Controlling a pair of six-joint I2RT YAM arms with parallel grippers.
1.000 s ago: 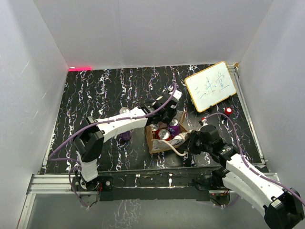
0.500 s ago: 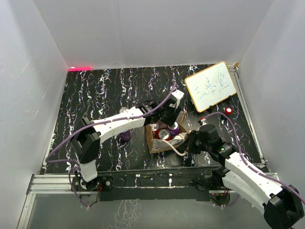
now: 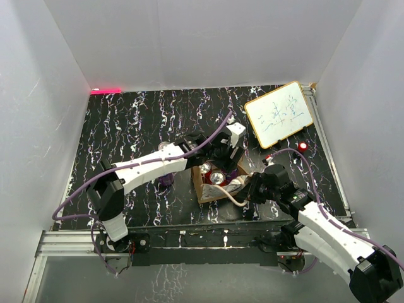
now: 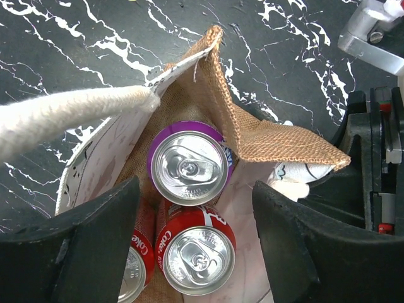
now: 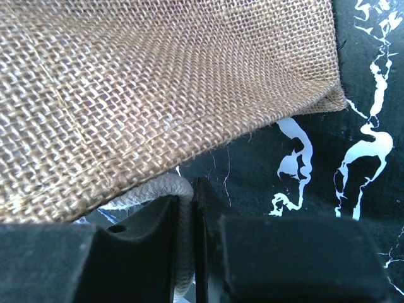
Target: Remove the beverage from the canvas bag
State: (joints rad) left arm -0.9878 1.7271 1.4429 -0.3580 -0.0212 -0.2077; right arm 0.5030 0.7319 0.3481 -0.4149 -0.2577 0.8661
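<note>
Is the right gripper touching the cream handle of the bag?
Touching. The right wrist view shows the cream handle pinched between the jaws of the right gripper.

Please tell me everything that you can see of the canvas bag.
The canvas bag is a small boxy tote of coarse tan-brown weave with a pale lining, standing open on the black marbled table. Inside stand one purple can and two red cans. One cream rope handle is pinched in the shut right gripper; a second handle arches beside the open left gripper, which hangs over the bag's mouth.
</note>
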